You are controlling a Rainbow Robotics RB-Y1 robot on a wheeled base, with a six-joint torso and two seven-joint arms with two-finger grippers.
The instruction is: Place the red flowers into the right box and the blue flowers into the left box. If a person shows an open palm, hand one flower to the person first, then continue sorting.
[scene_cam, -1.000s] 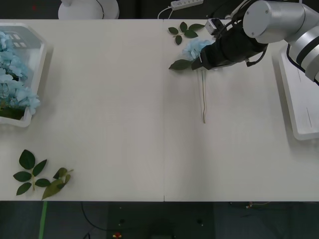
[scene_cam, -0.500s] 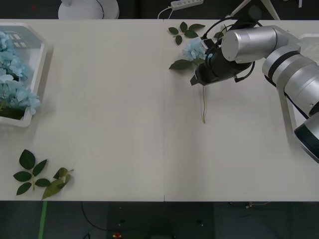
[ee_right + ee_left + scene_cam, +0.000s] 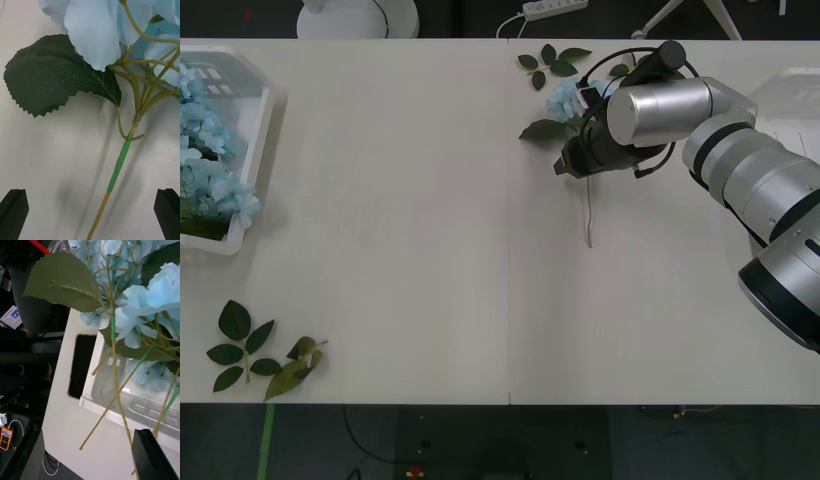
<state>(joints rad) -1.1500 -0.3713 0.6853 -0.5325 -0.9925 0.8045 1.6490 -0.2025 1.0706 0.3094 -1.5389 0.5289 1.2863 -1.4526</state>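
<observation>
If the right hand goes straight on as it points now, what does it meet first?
Most likely the green-wrapped stalk of the blue flower lying on the table, centred between the open right hand; depth is unclear.

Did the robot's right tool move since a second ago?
Yes. The right tool moved down towards the table, ending over the blue flower's stalk, which stayed put.

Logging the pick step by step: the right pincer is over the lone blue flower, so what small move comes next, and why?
Probably lower the right pincer and close on the stalk. Its black fingers stand open either side of the blue flower, whose stalk lies on the table between them, ungripped.
</observation>
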